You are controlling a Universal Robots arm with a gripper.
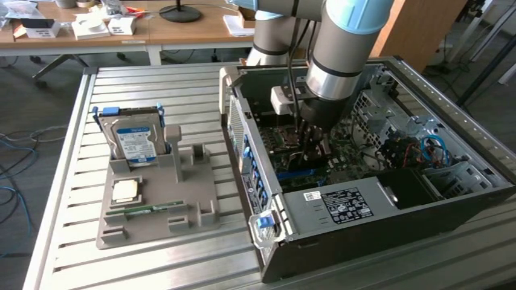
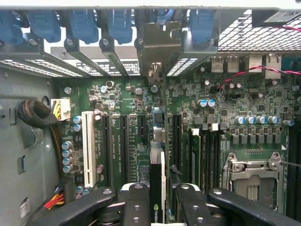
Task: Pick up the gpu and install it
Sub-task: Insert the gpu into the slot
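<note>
My gripper [image 1: 310, 138] reaches down into the open computer case [image 1: 347, 208], above the green motherboard [image 2: 136, 101]. In the wrist view, the gripper [image 2: 157, 207] is shut on the gpu [image 2: 157, 176]. The gpu is a thin dark card seen edge-on, standing upright between the black fingers [image 2: 136, 205]. It runs along the motherboard between two black expansion slots [image 2: 124, 141]. Its silvery bracket [image 2: 157, 49] stands against the case's rear slot openings, among the blue clips [image 2: 120, 23]. I cannot tell whether the card's lower edge is in a slot.
On the slatted table, a grey holder [image 1: 161, 193] at the exterior view's left carries a blue-labelled hard drive [image 1: 133, 140], a small chip [image 1: 125, 191] and a green memory stick [image 1: 149, 209]. Inside the case are a white slot [image 2: 87, 146], a processor socket [image 2: 254, 181] and red wires [image 2: 244, 73].
</note>
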